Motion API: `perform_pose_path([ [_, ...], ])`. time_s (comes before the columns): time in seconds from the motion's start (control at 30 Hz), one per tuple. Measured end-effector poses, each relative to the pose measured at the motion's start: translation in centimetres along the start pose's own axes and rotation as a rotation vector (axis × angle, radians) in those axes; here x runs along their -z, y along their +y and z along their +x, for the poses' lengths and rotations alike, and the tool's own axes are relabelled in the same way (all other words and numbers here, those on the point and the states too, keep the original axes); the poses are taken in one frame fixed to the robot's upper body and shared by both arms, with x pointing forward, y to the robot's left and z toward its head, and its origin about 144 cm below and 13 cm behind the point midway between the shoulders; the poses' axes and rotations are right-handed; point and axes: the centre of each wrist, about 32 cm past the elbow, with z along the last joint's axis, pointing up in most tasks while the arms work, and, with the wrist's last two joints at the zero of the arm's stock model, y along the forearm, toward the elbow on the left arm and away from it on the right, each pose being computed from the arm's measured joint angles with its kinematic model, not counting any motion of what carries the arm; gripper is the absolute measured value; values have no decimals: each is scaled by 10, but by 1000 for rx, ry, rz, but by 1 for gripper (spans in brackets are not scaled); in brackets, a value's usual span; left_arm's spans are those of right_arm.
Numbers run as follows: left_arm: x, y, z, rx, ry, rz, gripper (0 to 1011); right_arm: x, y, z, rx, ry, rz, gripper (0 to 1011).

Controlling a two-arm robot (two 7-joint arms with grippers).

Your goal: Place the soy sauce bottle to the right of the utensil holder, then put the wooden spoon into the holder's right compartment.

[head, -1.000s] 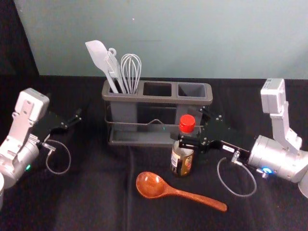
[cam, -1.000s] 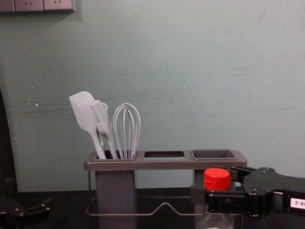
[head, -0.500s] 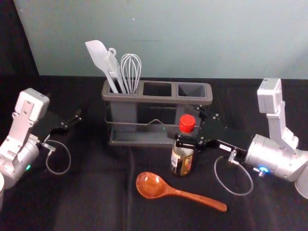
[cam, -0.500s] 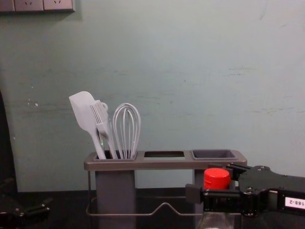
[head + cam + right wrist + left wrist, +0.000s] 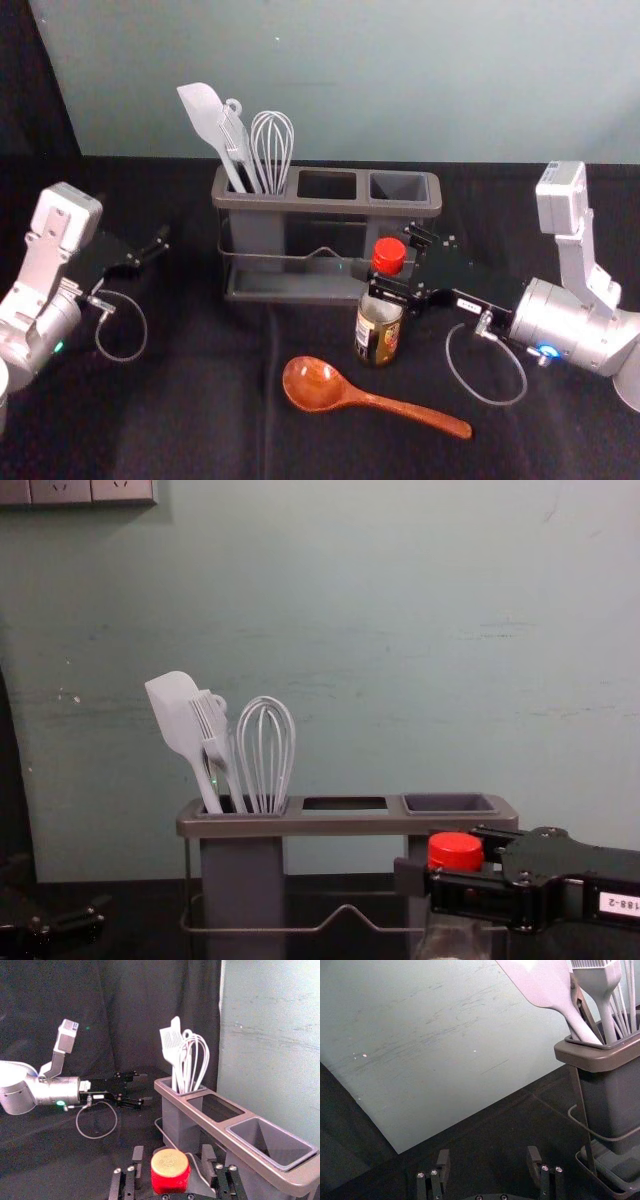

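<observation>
Red-capped soy sauce bottle (image 5: 378, 332) upright between parted fingers of right hand (image 5: 391, 260).

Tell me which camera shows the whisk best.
The chest view: the whisk looks large, its wire loops nearly uncovered. The head view shows it smaller, from higher up; the right wrist view, its wires overlapping the brush; the left wrist view, some wires beside that brush.
</observation>
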Motion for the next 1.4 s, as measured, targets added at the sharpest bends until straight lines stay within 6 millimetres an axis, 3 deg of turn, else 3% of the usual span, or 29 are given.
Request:
perform_pose_path([
  [0.33,0,0,0,0,0,0,1005,0,0,0,0,1,-1,433],
  [0.4,0,0,0,0,0,0,1005,0,0,0,-1,2,-1,403],
  [0.73,0,0,0,0,0,0,1005,-1,-1,0,-2,1,0,392],
  [1.07,0,0,0,0,0,0,1005,-14,-14,-10,12,4,11,392],
  [1.4,0,0,0,0,0,0,1005,-25,-61,-25,124,10,16,392],
])
